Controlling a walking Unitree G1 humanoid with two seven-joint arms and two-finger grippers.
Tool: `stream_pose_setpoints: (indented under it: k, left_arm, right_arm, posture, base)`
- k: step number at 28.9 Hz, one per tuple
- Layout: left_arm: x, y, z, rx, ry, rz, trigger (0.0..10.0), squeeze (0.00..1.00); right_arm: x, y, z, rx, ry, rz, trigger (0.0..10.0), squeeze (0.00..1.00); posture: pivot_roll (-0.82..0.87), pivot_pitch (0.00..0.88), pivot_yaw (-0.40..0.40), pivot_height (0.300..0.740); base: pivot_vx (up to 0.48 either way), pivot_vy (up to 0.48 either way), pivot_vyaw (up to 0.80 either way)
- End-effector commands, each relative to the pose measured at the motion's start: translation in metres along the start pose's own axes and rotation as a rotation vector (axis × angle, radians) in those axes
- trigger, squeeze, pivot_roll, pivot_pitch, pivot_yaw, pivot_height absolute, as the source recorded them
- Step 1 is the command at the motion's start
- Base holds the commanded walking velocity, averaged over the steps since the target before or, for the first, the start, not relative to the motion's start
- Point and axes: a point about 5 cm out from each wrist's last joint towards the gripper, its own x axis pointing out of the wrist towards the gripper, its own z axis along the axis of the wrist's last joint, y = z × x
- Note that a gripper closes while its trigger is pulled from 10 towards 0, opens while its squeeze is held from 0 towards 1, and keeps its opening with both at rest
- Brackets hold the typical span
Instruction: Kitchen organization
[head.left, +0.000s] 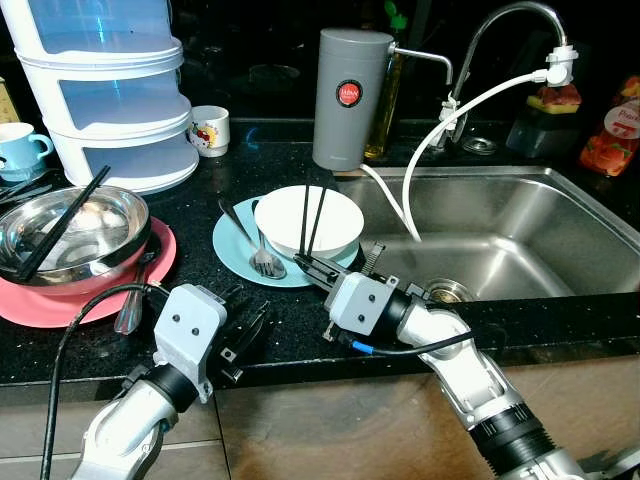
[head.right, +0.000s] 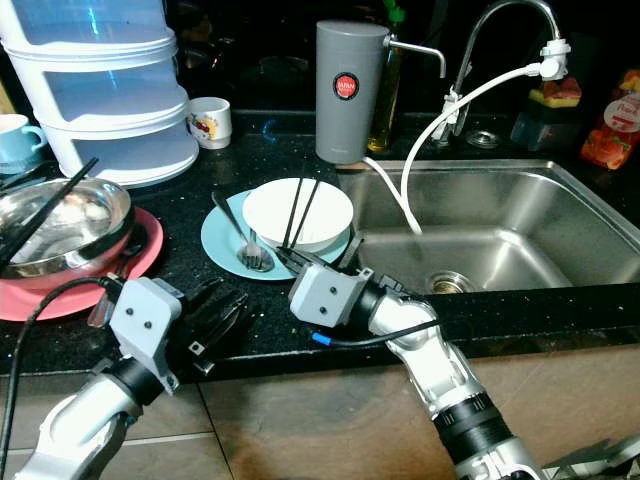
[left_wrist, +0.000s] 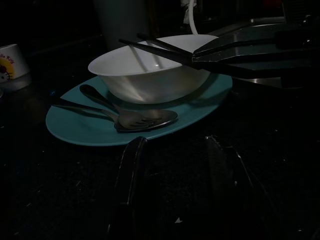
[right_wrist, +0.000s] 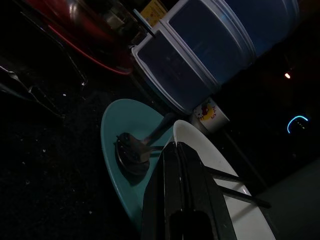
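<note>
Black chopsticks (head.left: 311, 215) lean in the white bowl (head.left: 308, 222) on the teal plate (head.left: 232, 247) near the tabletop's front edge, the right claw (head.left: 312, 266) just in front of them, not holding them; left claw (head.left: 250, 335) open beside.

Bowl (head.left: 308, 220) on plate (head.left: 238, 252), fork (head.left: 262, 257) beside it, sink (head.left: 520, 232) right, chopsticks (head.left: 311, 218) in bowl

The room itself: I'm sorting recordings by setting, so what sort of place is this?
A home kitchen, most likely: a stainless sink with a faucet set in a dark countertop, and used dishes beside it, a white bowl with chopsticks on a teal plate.
</note>
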Motion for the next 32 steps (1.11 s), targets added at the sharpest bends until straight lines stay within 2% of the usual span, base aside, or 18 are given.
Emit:
stream_pose_setpoints:
  k: [1,5,6,8,12,13,15,16,17,18,19,20,21,23,24,29,30,32]
  left_arm:
    - [0.001,-0.003,-0.004,0.0,0.019,-0.019,10.0,0.0]
    - [0.001,-0.003,-0.003,0.003,0.016,-0.02,10.0,0.0]
    - [0.001,-0.003,-0.003,0.004,0.014,-0.02,10.0,0.0]
    - [0.001,-0.003,-0.003,0.004,0.013,-0.02,10.0,0.0]
    - [0.002,-0.003,-0.002,0.006,0.008,-0.02,10.0,0.0]
    - [0.002,-0.003,-0.002,0.006,0.008,-0.02,10.0,0.0]
    - [0.002,-0.002,-0.001,0.009,0.008,-0.023,10.0,0.0]
    - [0.002,-0.002,-0.001,0.009,0.008,-0.023,10.0,0.0]
    - [0.002,-0.002,-0.001,0.01,0.007,-0.023,10.0,0.0]
    - [0.002,-0.003,-0.001,0.01,0.007,-0.025,10.0,0.0]
    - [0.003,-0.003,-0.001,0.011,0.006,-0.025,10.0,0.0]
    - [0.003,-0.003,-0.001,0.011,0.006,-0.026,10.0,0.0]
    - [0.003,-0.003,-0.001,0.011,0.006,-0.026,10.0,0.0]
    - [0.003,-0.003,-0.001,0.015,0.008,-0.027,10.0,0.0]
    - [0.003,-0.003,-0.001,0.017,0.009,-0.027,10.0,0.0]
    - [0.003,-0.003,-0.001,0.02,0.011,-0.03,10.0,0.0]
    - [0.003,-0.003,-0.001,0.023,0.012,-0.031,10.0,0.0]
    - [0.004,-0.002,-0.001,0.026,0.014,-0.032,10.0,0.0]
  right_arm:
    - [-0.003,-0.006,-0.003,0.005,0.014,-0.022,0.0,0.0]
    - [-0.004,-0.008,-0.001,0.007,0.001,-0.037,0.0,0.0]
    - [-0.004,-0.01,0.001,0.012,-0.01,-0.051,0.8,0.0]
    - [-0.003,-0.012,0.003,0.019,-0.022,-0.065,1.0,0.0]
    - [0.002,-0.04,0.018,0.158,-0.111,-0.22,1.1,0.0]
    - [0.002,-0.04,0.018,0.158,-0.111,-0.22,1.1,0.0]
    - [0.002,-0.056,0.022,0.19,-0.138,-0.28,0.8,0.0]
    - [0.002,-0.058,0.023,0.194,-0.141,-0.287,0.8,0.0]
    - [0.002,-0.059,0.022,0.197,-0.142,-0.292,0.3,0.0]
    - [0.001,-0.06,0.021,0.191,-0.135,-0.29,0.4,0.0]
    - [0.0,-0.058,0.019,0.182,-0.128,-0.283,1.4,0.0]
    - [0.0,-0.057,0.018,0.176,-0.122,-0.278,1.4,0.0]
    - [-0.001,-0.056,0.017,0.171,-0.118,-0.272,2.7,0.0]
    - [-0.001,-0.053,0.016,0.173,-0.108,-0.261,9.2,0.0]
    - [0.0,-0.051,0.017,0.177,-0.104,-0.255,10.0,0.0]
    - [0.006,-0.045,0.015,0.23,-0.078,-0.23,10.0,0.02]
    - [0.01,-0.045,0.013,0.258,-0.048,-0.228,10.0,1.0]
    - [0.021,-0.045,0.013,0.293,-0.013,-0.212,10.0,1.0]
  posture:
    - [0.04,0.044,-0.07,0.74]
    - [0.04,0.044,-0.07,0.74]
    - [0.04,0.044,-0.07,0.74]
    - [0.05,0.045,-0.069,0.74]
    - [0.05,0.044,-0.068,0.74]
    - [0.05,0.044,-0.068,0.74]
    - [0.05,0.043,-0.067,0.74]
    - [0.05,0.043,-0.067,0.74]
    - [0.05,0.043,-0.067,0.74]
    - [0.05,0.039,-0.067,0.74]
    - [0.05,0.039,-0.067,0.74]
    - [0.05,0.039,-0.067,0.74]
    - [0.05,0.038,-0.068,0.74]
    - [0.05,0.038,-0.07,0.74]
    - [0.05,0.036,-0.069,0.74]
    - [0.06,0.033,-0.068,0.74]
    - [0.06,0.031,-0.064,0.74]
    - [0.05,0.029,-0.056,0.74]
  base:
    - [0.0,0.0,0.0]
    - [0.0,0.0,0.0]
    - [0.0,0.0,0.0]
    - [0.0,0.0,0.0]
    - [0.0,0.0,0.0]
    - [0.0,0.0,0.0]
    - [0.0,0.0,0.0]
    - [0.0,0.0,0.0]
    - [0.0,0.0,0.0]
    - [0.0,0.0,0.0]
    - [0.0,0.0,0.0]
    - [0.0,0.0,0.0]
    - [0.0,0.0,0.0]
    - [0.0,0.0,0.0]
    - [0.0,0.0,0.0]
    - [0.0,0.0,0.0]
    - [0.0,0.0,0.0]
    - [0.0,0.0,0.0]
